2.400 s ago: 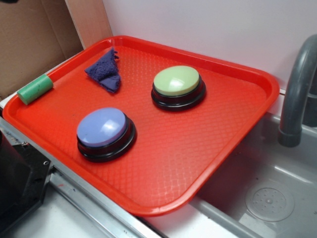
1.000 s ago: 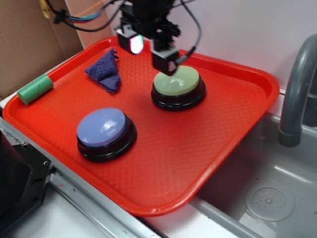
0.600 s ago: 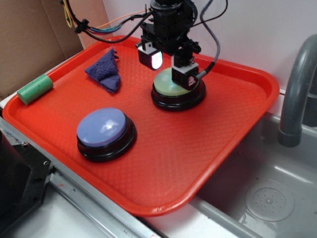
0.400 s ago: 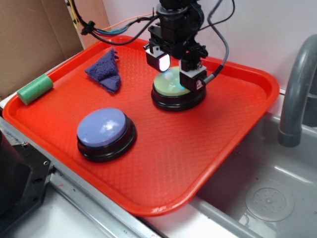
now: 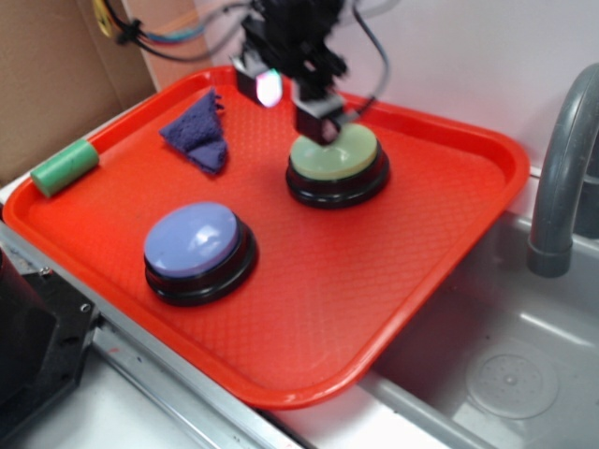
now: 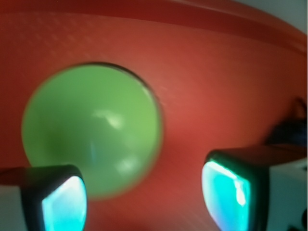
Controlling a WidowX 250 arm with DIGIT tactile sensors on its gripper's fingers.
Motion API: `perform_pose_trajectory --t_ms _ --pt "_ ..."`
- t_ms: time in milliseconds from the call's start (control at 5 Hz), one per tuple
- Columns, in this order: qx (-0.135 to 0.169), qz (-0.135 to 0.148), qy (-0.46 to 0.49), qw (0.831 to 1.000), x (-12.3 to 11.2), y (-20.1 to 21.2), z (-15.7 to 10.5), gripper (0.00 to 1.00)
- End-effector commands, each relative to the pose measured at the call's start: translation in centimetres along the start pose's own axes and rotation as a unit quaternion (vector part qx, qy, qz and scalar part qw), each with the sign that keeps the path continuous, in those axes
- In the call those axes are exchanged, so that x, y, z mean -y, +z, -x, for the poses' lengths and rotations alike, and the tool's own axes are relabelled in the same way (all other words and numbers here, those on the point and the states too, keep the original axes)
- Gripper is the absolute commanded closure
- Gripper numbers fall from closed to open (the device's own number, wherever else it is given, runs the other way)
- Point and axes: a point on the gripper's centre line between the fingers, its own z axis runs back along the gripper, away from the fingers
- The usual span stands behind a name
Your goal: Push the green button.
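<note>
Hovering over the far half of the red tray (image 5: pixel 449 234), the pincer (image 5: pixel 292 101) hangs above the green button (image 5: pixel 335 154), offset toward the button's 10 o'clock edge in the exterior view. Motion blur prevents a firm reading of contact; the lower finger (image 5: pixel 316 120) appears at or just over the dome's rim. The wrist view shows the fingers (image 6: pixel 231 190) spread apart, gripping nothing, with the green button (image 6: pixel 91 127) filling the left of that view and one finger overlapping its 7 o'clock edge.

The green button sits on a black circular base, right of tray centre. The blue-purple button (image 5: pixel 195 241) stands well apart from it at 7 o'clock, nearer the tray's front edge. A crumpled blue cloth (image 5: pixel 198 136) lies at the green button's 9 o'clock, near the tray's back left rim. A small green cylinder (image 5: pixel 64 168) rests on its side at the tray's left edge. A grey faucet (image 5: pixel 559 178) and sink basin (image 5: pixel 505 374) adjoin the tray on the right.
</note>
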Motion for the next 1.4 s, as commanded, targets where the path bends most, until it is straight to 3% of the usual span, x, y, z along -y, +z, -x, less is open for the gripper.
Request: perform_pose_trajectory --t_ms 0,200,600,800,1200 --pt "0.078 0.039 0.001 0.996 -2.0 4.2 0.3 0.0" --pt "0.067 0.02 -0.017 0.997 -1.6 4.3 0.1 0.0" --pt "0.025 0.029 -0.053 0.998 -1.9 6.0 0.6 0.0" --pt "0.028 0.046 -0.05 0.997 -2.2 5.7 0.6 0.0" --pt "0.059 0.034 -0.036 0.997 -3.1 7.0 1.6 0.0"
